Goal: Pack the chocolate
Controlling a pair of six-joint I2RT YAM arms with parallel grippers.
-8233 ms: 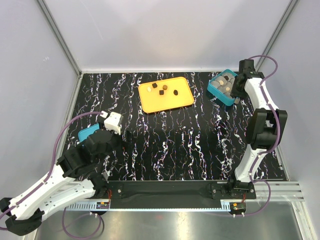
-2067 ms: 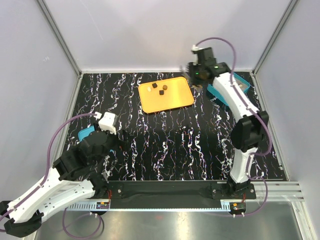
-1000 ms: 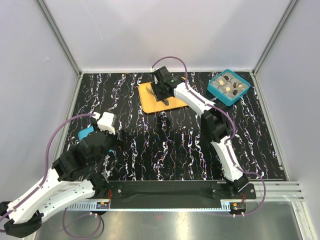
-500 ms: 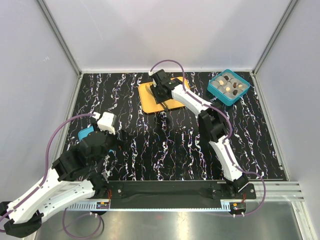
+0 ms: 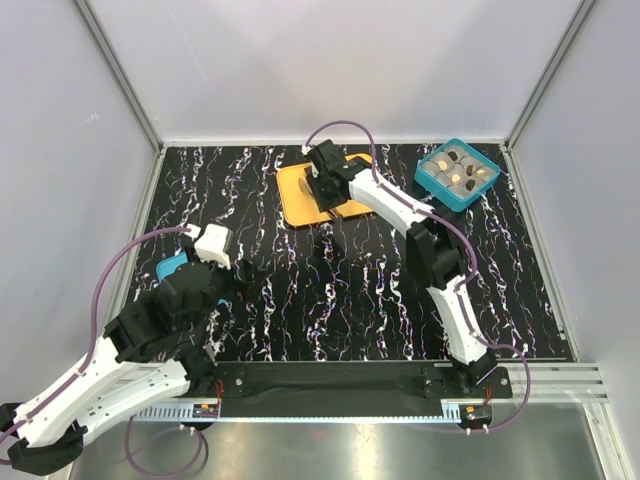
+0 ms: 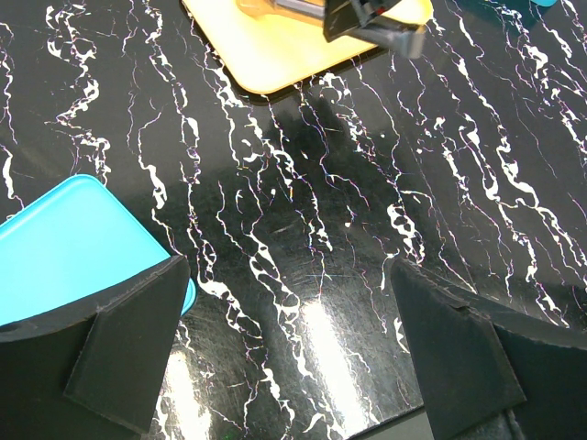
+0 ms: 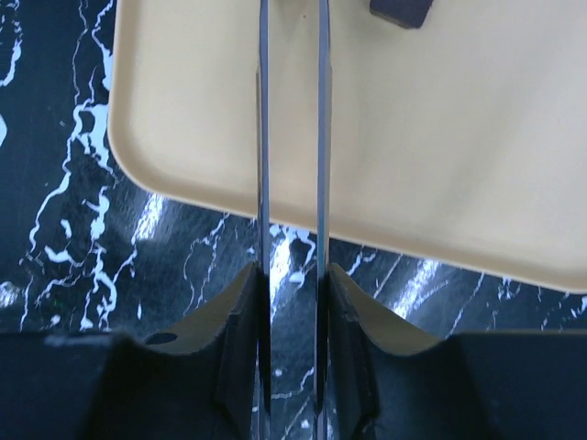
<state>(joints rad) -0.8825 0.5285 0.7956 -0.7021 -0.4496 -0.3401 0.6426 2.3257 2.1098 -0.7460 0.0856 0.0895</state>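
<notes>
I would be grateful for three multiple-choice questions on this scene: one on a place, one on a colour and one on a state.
1. Where on the table does the teal box stand?
A) far right corner
B) near left corner
C) the middle

2. What colour is the tray below the right gripper?
A) green
B) orange
C) white

3. How does the left gripper stand?
A) shut tight
B) gripping the tray
C) open, holding nothing

Answers:
1 A, the top view shows the box at the far right corner.
2 B, the right wrist view shows orange beneath the fingers.
3 C, the left wrist view shows its fingers wide apart over the table with nothing between them.
</notes>
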